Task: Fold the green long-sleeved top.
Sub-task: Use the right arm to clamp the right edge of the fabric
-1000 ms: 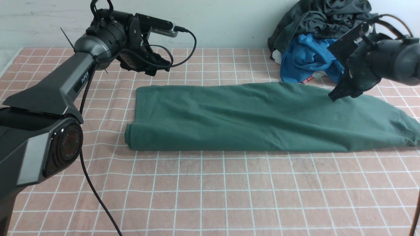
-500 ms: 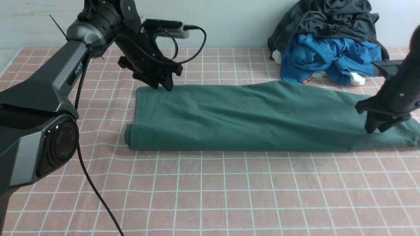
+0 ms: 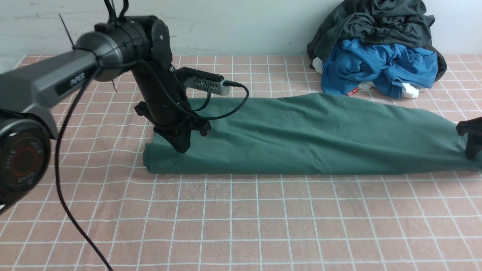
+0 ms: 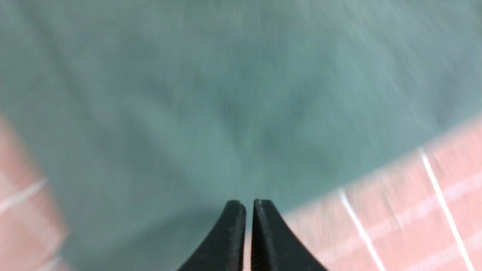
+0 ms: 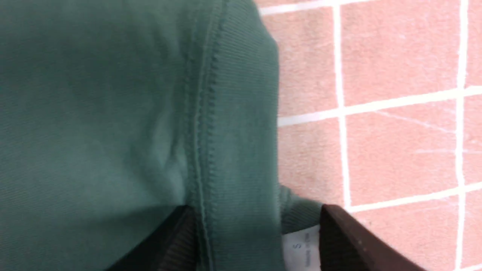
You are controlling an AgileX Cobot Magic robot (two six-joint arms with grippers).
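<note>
1. Nearest, the salmon-pink tablecloth with white grid lines (image 3: 241, 218) lies flat over the 6 o'clock half of the table. A thin black cable (image 3: 71, 210) from the grey left arm (image 3: 45, 81) hangs across it at 8 o'clock and runs out of frame.
2. The dark forest-green long-sleeved cotton top (image 3: 301, 131) lies at the table's centre, folded into a long band from 9 o'clock to 3 o'clock. Its sleeves and cuffs are tucked out of sight, and its 3 o'clock end is cut off by the frame edge.
3. The black left gripper (image 3: 182, 145) points down onto the band's 9 o'clock end with its fingers pressed together. The left wrist view is blurred, but no cloth is pinched between them.
4. The black right gripper (image 5: 256, 210) sits at the 3 o'clock end and is mostly cut off in the front view. Its wrist view shows the fingers spread wide, straddling the top's ribbed edge (image 5: 241, 113) and not closed on it. A small white size label (image 5: 301, 248) peeks out between them, its print hard to read.
5. Farther back, at 1 o'clock, a crumpled bright blue garment (image 3: 376, 66) lies under a dark grey-black garment (image 3: 369, 22). Scraps of white cloth (image 3: 408, 90) show at the pile's base; what they belong to is unclear.
6. Behind everything stands a plain pale wall (image 3: 244, 26).
</note>
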